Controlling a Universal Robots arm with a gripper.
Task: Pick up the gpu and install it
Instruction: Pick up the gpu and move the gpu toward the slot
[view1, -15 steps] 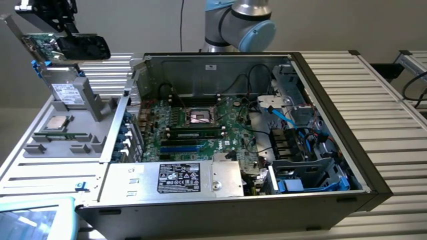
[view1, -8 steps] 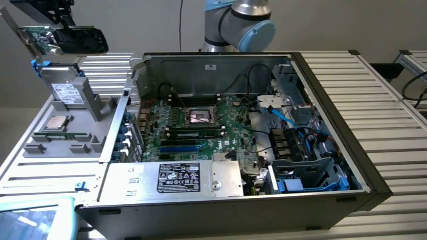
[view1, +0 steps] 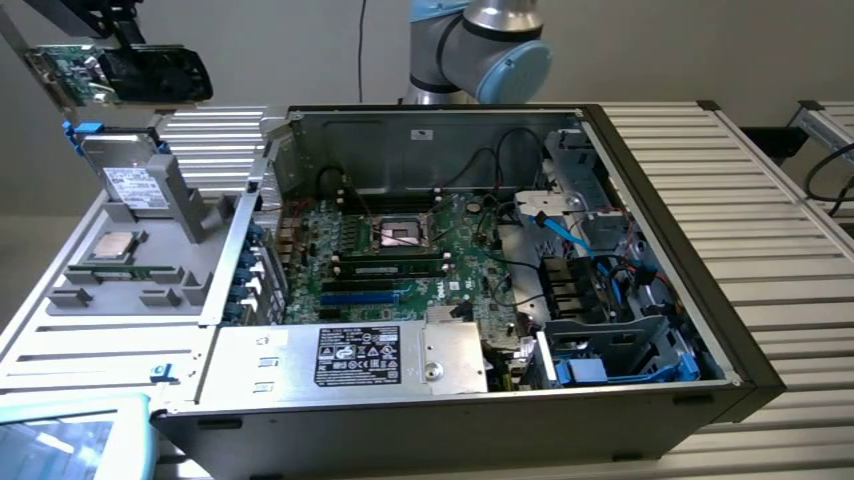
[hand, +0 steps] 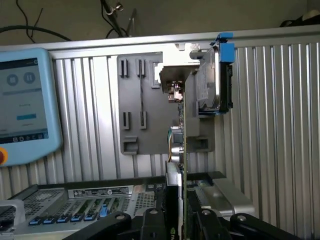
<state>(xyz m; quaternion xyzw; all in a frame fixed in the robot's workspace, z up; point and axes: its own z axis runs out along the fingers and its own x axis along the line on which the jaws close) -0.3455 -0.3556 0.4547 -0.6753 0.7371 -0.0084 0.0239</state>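
The gpu (view1: 100, 72), a small flat rectangular card with a green circuit board on one face and a black fan housing on the other, is held in the air at the exterior view's upper left. It is gripped by the black two-fingered tool (hand: 177, 222), whose jaws are closed partway onto the card so that both faces are pressed by the fingers (hand: 150, 220). In the wrist view the card is seen edge-on, upright and straight between them. The gpu is suspended clear above a grey plastic fixture tray (view1: 80, 295), which is laid on the ribbed silver metal tabletop (view1: 747, 170). On that tray a silver hard drive with a blue bracket (view1: 131, 180) is stood upright in a slot, and a square silver processor (view1: 114, 246) is laid flat nearer the front. The gpu is touching neither of them. Just beside the tray, toward the exterior view's right, an open black and silver computer case (view1: 687, 245) is laid on its side, with a large green motherboard (view1: 334, 240) exposed inside and a silver power supply box with a black label (view1: 354, 355) at its near edge. The gpu is well apart from the motherboard. A pale blue control tablet with a screen (hand: 27, 100) is rested on the tabletop near the tray. A blue and silver arm joint (view1: 481, 50) is seen behind the case.
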